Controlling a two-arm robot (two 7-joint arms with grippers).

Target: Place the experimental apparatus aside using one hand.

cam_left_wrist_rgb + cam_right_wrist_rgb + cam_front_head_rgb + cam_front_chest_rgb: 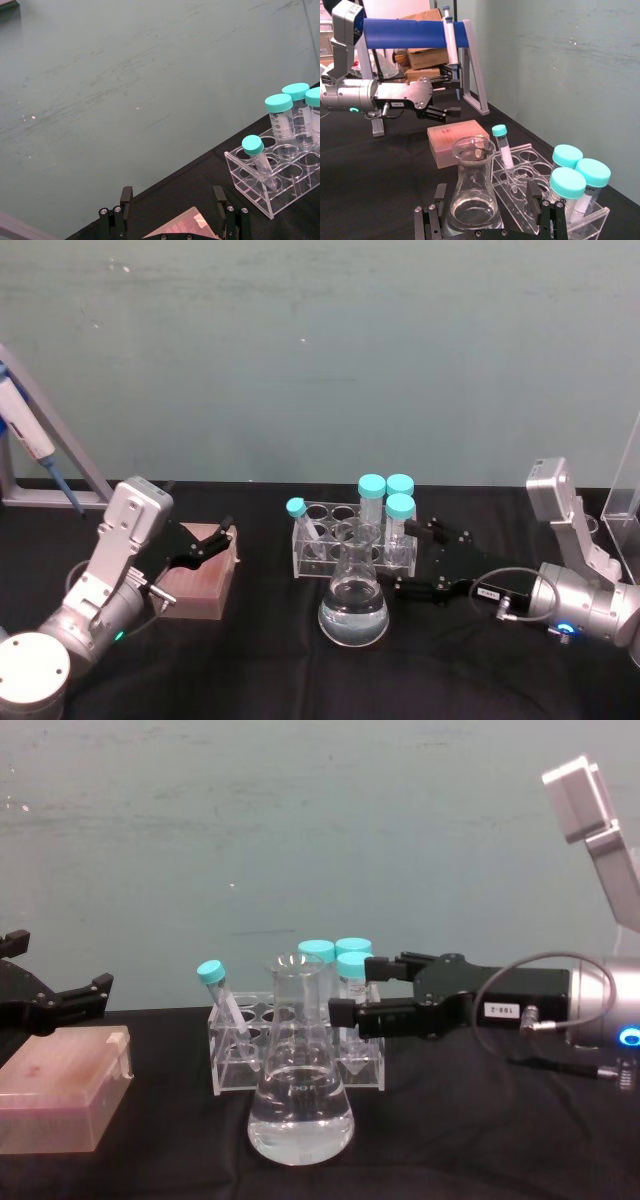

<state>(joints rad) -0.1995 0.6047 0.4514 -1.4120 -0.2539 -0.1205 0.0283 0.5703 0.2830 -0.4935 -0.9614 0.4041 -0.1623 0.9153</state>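
The flask is sitting at the lower centre of the head view, just in front of the tube rack. The right gripper is hovering just right of them, fingers spread, pinching nothing. At left, the left gripper is hanging spread above a pink box.
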